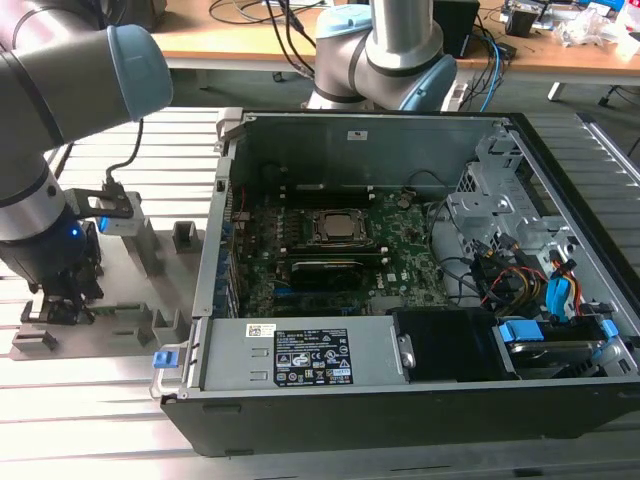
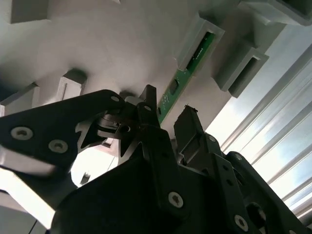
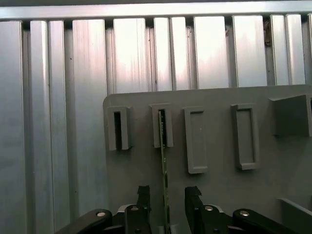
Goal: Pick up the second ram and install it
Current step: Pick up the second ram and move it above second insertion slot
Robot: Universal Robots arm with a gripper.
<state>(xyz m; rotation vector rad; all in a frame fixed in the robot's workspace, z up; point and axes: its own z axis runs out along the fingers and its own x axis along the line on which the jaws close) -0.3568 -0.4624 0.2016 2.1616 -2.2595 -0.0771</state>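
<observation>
Black gripper (image 3: 167, 195) jaws stand apart, one on either side of the second ram (image 3: 164, 161), with nothing clamped yet. That thin green stick stands on edge in a slot of the grey holder tray (image 3: 219, 190), which lies beside the open computer case (image 1: 350, 125), on the exterior view's left. The pick-up step looks to be in hand. A firm grip calls for closing squarely on both flat faces.

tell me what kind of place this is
Probably a robotics lab bench for computer assembly: an open computer case on a slotted aluminium table, a grey fixture tray holding the second ram, a cable-strewn desk behind.
</observation>
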